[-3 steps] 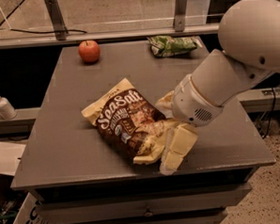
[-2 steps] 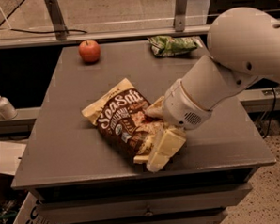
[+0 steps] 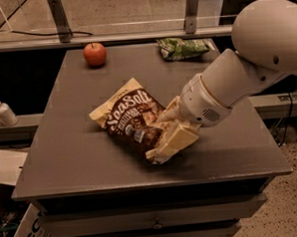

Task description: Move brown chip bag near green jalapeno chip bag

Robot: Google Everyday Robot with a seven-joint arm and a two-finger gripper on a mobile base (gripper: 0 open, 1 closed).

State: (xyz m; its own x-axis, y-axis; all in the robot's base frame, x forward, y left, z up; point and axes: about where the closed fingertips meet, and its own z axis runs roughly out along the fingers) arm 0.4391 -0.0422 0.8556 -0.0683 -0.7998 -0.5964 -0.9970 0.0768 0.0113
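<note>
- The brown chip bag (image 3: 131, 119) lies flat near the middle of the grey table (image 3: 75, 149), tilted, with its "Sea Salt" lettering facing up.
- The gripper (image 3: 159, 137) is down at the bag's right end, reaching in from the right on a thick white arm (image 3: 246, 78).
- Its 2 pale fingers (image 3: 177, 138) stand apart, 1 on each side of that end of the bag; no firm pinch shows.
- The green jalapeno chip bag (image 3: 182, 47) lies at the table's far edge, right of centre, well apart from the brown bag.
- 1 red apple (image 3: 94, 54) sits at the far edge, left of the green bag.
- A pump bottle (image 3: 2, 110) stands on a ledge left of the table.
</note>
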